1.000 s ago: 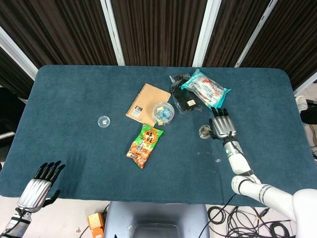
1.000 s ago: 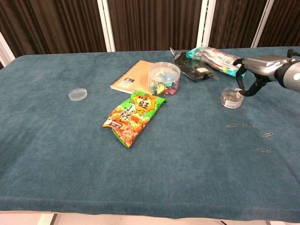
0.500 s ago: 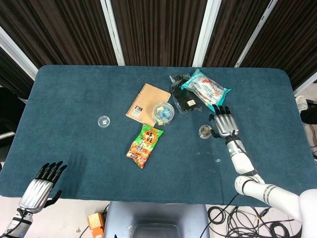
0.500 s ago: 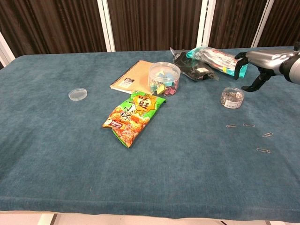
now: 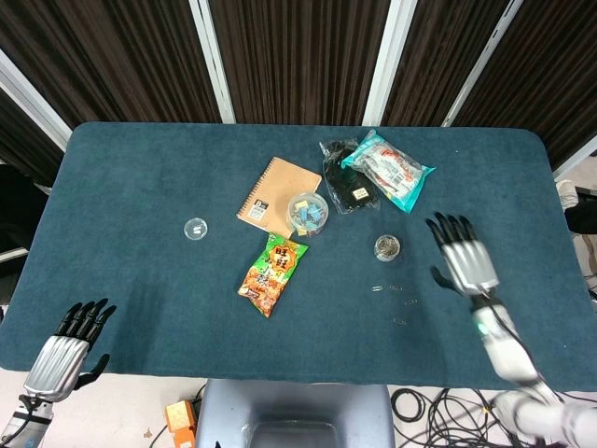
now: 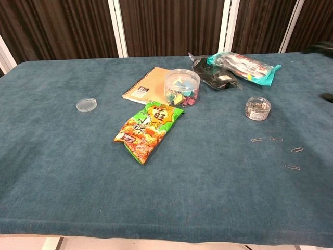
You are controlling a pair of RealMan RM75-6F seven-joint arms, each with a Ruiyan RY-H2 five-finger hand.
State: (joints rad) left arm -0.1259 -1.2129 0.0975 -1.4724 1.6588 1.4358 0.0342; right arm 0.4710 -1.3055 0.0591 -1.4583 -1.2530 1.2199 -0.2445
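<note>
My right hand (image 5: 464, 259) hovers over the table's right side with its fingers spread and nothing in it. It is well to the right of a small round tub of paper clips (image 5: 387, 247) (image 6: 258, 108). Several loose paper clips (image 5: 398, 289) (image 6: 276, 139) lie on the cloth just in front of that tub. In the chest view only dark tips show at the right edge. My left hand (image 5: 67, 350) hangs empty over the table's near left corner, fingers straight and apart.
A tan spiral notebook (image 5: 277, 196) (image 6: 148, 86), a clear tub of coloured clips (image 5: 307, 212) (image 6: 182, 87) and a green-orange snack bag (image 5: 272, 273) (image 6: 148, 130) sit mid-table. A black packet (image 5: 347, 182) and a teal packet (image 5: 390, 170) lie behind. A clear lid (image 5: 196, 228) (image 6: 86, 104) lies left.
My right hand has drawn away from the paper-clip tub, moving right and toward the near edge, nearly out of the chest view. The tub stays put. My left hand rose slightly.
</note>
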